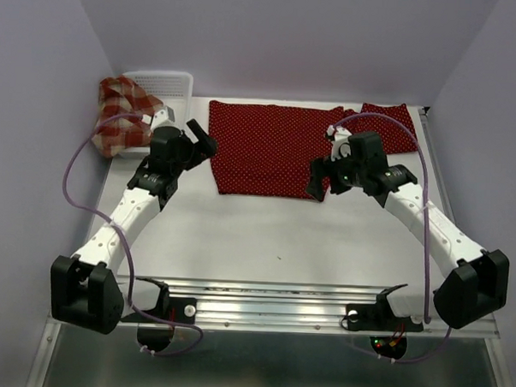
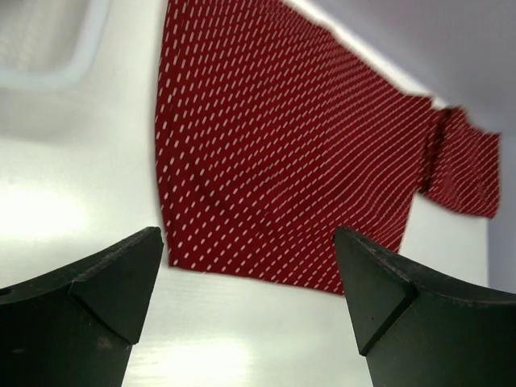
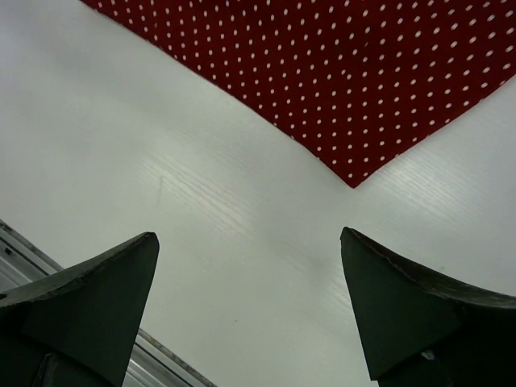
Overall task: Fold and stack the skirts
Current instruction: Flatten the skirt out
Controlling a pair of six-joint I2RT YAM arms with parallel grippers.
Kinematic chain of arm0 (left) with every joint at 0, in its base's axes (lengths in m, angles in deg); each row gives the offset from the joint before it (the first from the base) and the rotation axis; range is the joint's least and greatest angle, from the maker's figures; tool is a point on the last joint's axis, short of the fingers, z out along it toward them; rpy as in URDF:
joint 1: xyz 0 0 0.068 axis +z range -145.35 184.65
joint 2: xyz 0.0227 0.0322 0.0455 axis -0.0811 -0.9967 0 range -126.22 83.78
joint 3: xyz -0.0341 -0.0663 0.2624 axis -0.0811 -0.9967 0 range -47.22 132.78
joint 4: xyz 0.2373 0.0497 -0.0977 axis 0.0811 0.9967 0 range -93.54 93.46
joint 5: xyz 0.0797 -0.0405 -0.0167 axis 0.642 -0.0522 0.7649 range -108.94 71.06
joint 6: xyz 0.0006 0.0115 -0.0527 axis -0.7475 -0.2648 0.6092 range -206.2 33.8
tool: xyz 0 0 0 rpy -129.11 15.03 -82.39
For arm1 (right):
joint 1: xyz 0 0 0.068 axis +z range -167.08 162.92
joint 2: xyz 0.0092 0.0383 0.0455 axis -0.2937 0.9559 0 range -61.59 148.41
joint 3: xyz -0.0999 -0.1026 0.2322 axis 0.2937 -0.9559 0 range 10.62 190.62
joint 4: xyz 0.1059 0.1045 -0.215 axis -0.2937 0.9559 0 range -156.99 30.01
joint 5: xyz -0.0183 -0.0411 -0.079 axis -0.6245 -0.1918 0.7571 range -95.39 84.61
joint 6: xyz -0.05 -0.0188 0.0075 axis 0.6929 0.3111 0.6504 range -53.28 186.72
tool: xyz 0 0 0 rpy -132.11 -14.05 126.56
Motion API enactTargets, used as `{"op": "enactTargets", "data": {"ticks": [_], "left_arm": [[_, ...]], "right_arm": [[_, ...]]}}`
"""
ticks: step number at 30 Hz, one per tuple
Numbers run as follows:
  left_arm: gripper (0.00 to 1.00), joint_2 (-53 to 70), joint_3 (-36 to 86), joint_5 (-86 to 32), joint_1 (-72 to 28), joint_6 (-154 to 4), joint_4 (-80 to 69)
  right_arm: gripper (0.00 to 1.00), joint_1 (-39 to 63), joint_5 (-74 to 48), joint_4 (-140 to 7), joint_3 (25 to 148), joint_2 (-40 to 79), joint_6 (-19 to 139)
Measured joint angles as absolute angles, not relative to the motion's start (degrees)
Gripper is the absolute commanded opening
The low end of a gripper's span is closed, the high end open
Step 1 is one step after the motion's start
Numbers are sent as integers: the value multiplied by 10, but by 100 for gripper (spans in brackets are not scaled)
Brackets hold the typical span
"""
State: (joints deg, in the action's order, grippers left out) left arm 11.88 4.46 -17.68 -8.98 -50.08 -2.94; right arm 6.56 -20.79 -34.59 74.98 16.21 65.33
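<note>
A dark red polka-dot skirt (image 1: 269,147) lies spread flat at the back middle of the table. A second, smaller polka-dot skirt (image 1: 389,126) lies at the back right, touching the first one's far right corner. The plaid skirt (image 1: 123,115) is bunched at the back left against the basket. My left gripper (image 1: 205,140) is open and empty, just off the spread skirt's left edge; its view shows the skirt (image 2: 282,153) ahead of the gripper (image 2: 250,274). My right gripper (image 1: 317,182) is open and empty above the skirt's near right corner (image 3: 351,173), with bare table under the gripper (image 3: 250,274).
A white mesh basket (image 1: 170,80) stands at the back left, and it also shows in the left wrist view (image 2: 40,48). Purple walls close in the back and both sides. A metal rail (image 1: 270,301) runs along the near edge between the arm bases.
</note>
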Motion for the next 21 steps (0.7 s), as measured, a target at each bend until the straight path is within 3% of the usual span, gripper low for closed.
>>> {"op": "enactTargets", "data": {"ticks": [6, 14, 21], "left_arm": [[99, 118, 118, -149, -94, -509, -36], [99, -132, 256, -167, -142, -544, -17], [99, -243, 303, -195, -147, -556, -10]], "right_arm": [[100, 62, -170, -373, 791, 164, 619], [100, 59, -115, -422, 853, 339, 569], [100, 45, -121, -444, 873, 444, 558]]}}
